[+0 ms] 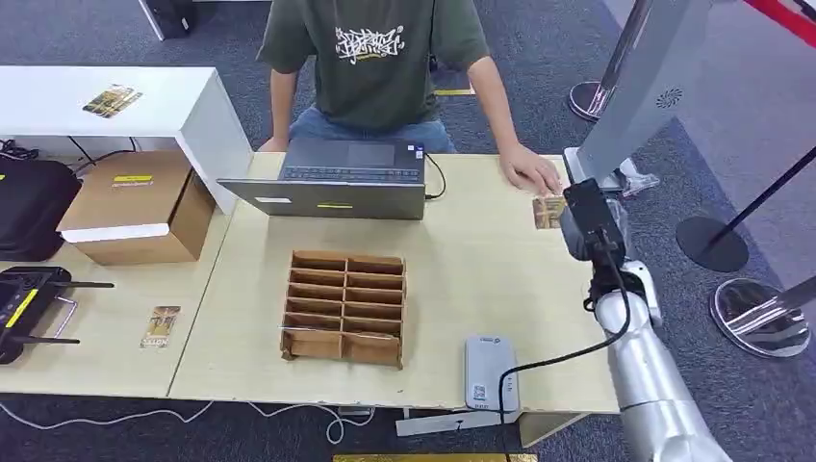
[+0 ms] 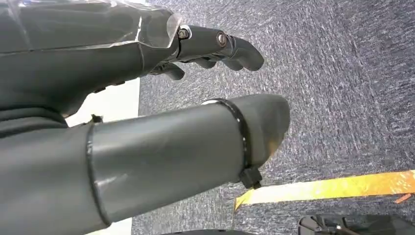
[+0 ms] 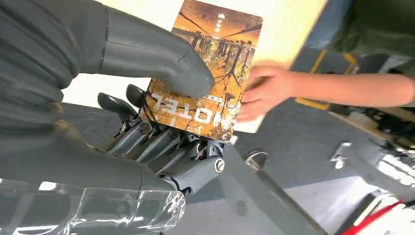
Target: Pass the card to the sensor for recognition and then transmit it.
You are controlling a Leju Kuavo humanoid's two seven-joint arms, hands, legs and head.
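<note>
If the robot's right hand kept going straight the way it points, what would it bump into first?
Most likely the person's hand. The right hand holds the hotel card out toward it, and they look close, though depth is hard to judge.

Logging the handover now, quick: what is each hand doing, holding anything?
Left hand: open, fingers apart, holding nothing.
Right hand: holding the card, pinched between thumb and fingers.
</note>
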